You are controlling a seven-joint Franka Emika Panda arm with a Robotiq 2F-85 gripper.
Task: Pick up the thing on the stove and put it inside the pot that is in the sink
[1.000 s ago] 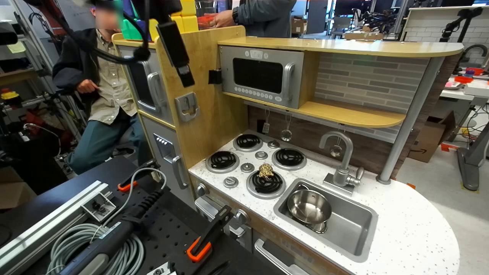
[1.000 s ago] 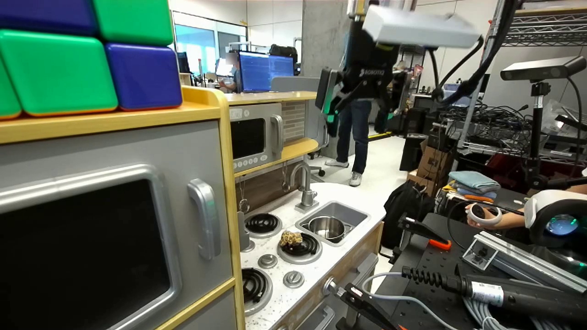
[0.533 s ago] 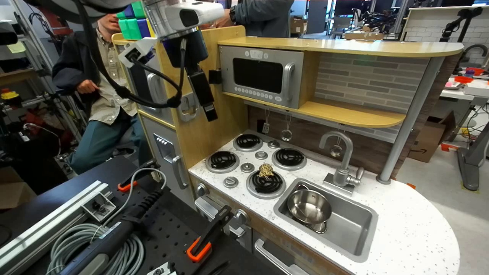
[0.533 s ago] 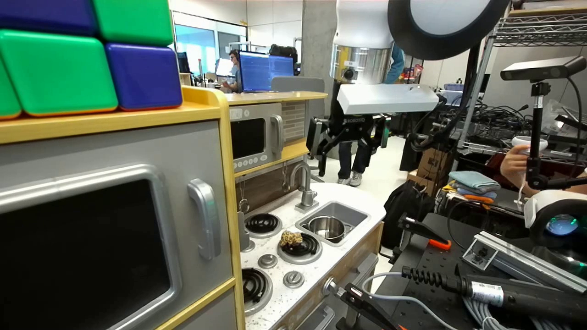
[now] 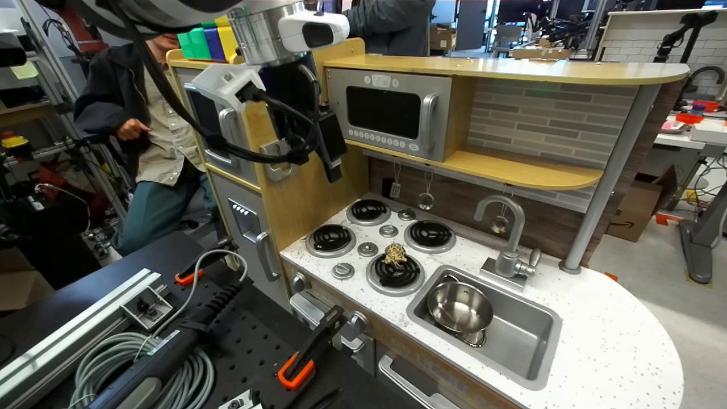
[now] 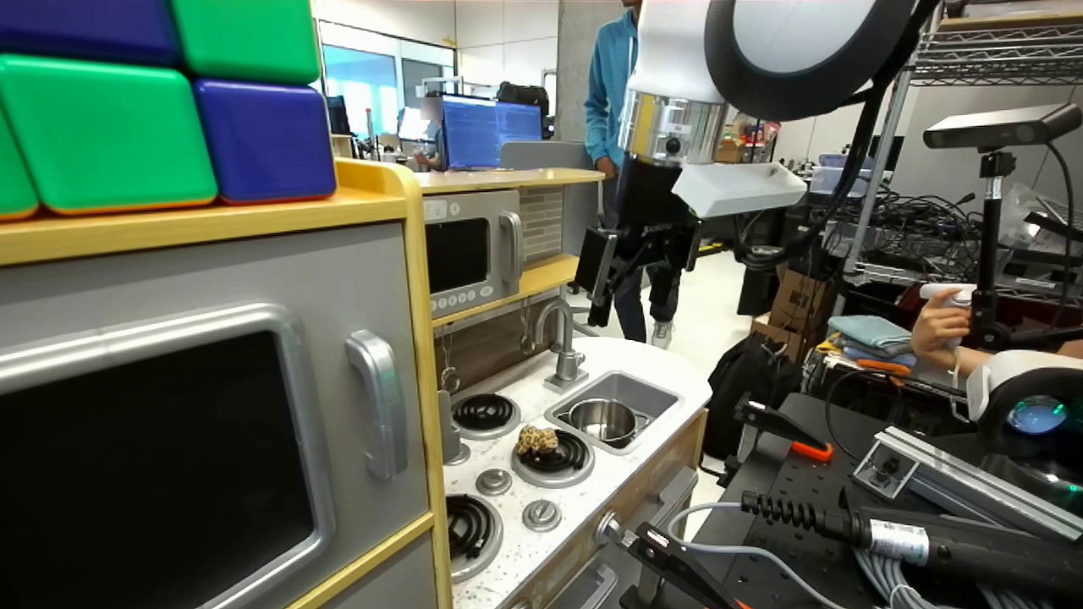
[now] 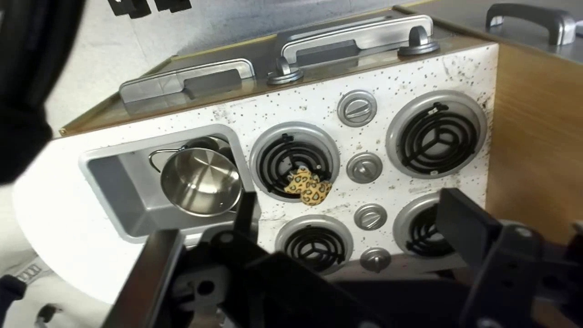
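A small yellow-orange item with dark leopard spots [image 5: 395,254] lies on the stove's burner nearest the sink. It also shows in an exterior view [image 6: 536,440] and in the wrist view [image 7: 304,184], partly over the burner's rim. The stove is a white speckled cooktop [image 5: 321,267] with black burners. The shiny steel pot [image 5: 460,307] stands in the grey sink [image 5: 519,343], at the stove side; it looks empty in the wrist view [image 7: 200,182]. My gripper [image 6: 630,306] is open and empty, high above the cooktop. In the wrist view, its fingers [image 7: 350,205] are wide apart.
A curved faucet [image 5: 511,227] stands behind the sink. A toy microwave and shelf [image 5: 392,113] overhang the back of the stove. A tall wooden side panel [image 7: 533,136] borders the stove. A black table [image 5: 250,329] with clamps and cable stands in front.
The arm has come down and, in an exterior view, moved right toward the stove, with the gripper tilting. The spotted item and the pot have not moved.
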